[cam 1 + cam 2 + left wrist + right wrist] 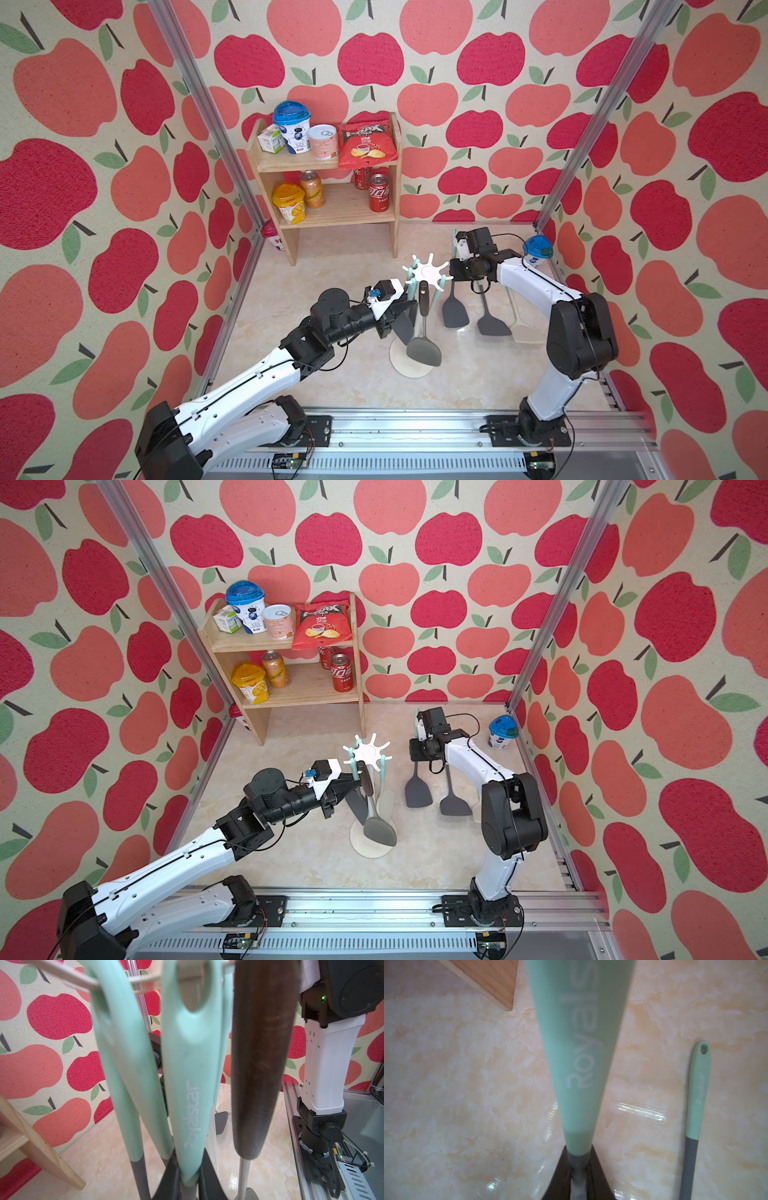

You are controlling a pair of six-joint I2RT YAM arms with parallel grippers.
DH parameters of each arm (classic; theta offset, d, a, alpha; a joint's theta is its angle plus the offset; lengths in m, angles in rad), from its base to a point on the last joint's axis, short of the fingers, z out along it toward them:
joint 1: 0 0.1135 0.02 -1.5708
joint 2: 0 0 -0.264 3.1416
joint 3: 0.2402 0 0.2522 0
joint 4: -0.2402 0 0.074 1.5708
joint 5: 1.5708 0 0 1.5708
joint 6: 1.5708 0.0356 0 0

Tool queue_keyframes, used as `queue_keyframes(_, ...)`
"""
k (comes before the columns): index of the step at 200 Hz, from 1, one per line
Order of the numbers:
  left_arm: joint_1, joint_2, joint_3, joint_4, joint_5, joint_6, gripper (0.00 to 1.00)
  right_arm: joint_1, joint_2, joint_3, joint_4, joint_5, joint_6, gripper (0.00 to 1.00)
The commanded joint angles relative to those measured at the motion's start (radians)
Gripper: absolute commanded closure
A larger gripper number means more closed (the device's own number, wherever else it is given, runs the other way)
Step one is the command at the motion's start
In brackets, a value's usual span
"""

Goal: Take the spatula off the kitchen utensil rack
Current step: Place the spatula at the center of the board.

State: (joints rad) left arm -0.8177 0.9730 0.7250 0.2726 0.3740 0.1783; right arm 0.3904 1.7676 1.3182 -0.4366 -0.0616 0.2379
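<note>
My left gripper (188, 1169), the nearer one, is clamped on the lower end of the spatula's handle. The spatula hangs from the kitchen utensil rack (428, 272) mid-table. It has a smooth matte mint handle and a dark grey neck, with its eye up among the thin white prongs. Its long axis is vertical, dead ahead between my fingers, so I judge the release to be a lift, then a pull leftward. A dark wooden-handled steel turner (424, 301) hangs just beside it. My right gripper (578, 1167) is closed on a second spatula (577, 1059), clear of the rack.
</note>
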Motion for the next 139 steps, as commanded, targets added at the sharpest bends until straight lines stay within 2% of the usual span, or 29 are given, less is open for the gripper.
queue_keyframes(1,0.005,0.016,-0.036,-0.104,-0.016,0.012,1.00,-0.004,0.036,0.012,0.019,-0.017,0.012,1.00)
queue_keyframes(139,0.005,0.009,-0.042,-0.108,-0.027,0.014,1.00,-0.021,0.140,0.012,0.064,0.002,0.031,1.00)
